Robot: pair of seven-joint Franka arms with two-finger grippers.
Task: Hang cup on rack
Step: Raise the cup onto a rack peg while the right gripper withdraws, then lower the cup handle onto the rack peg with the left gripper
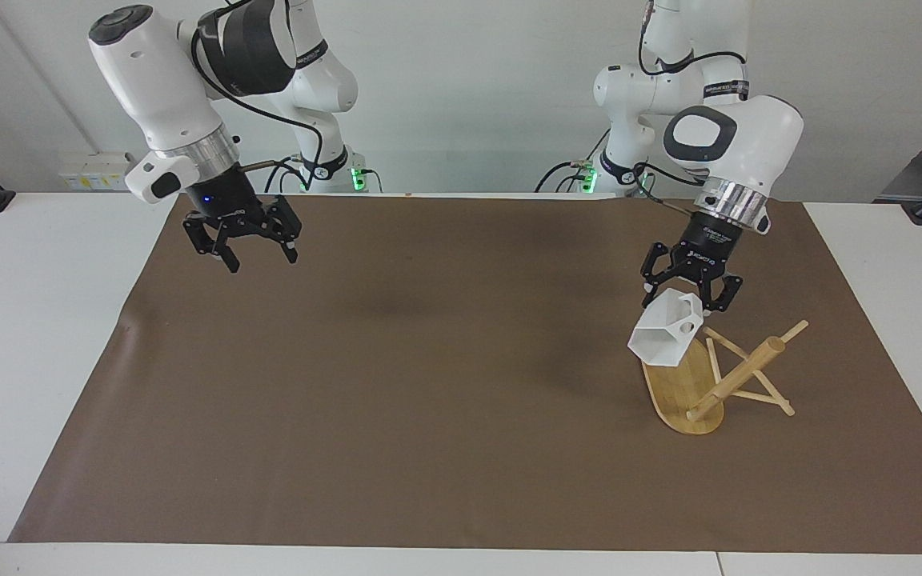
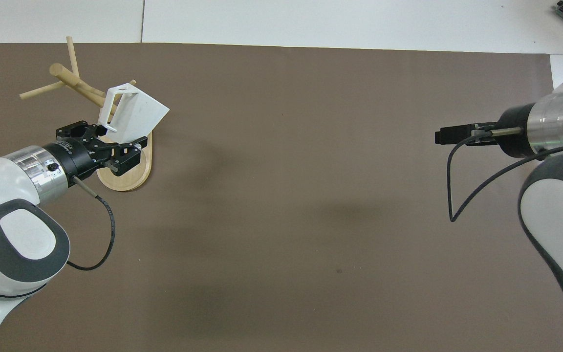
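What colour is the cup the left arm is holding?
White, plain; the cup shows best in the facing view.

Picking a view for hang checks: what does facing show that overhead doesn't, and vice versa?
Facing only: both arm bases, and the cup hanging in the air over the rack base, its open hexagonal rim turned toward the camera. The right gripper shows open, over the mat.
Overhead only: the cup's handle up against a peg, and the rack's base partly hidden under the cup and left gripper.
Both: the left gripper shut on the cup, the rack upright with its post rising from its base, the right arm drawing back toward its own end.
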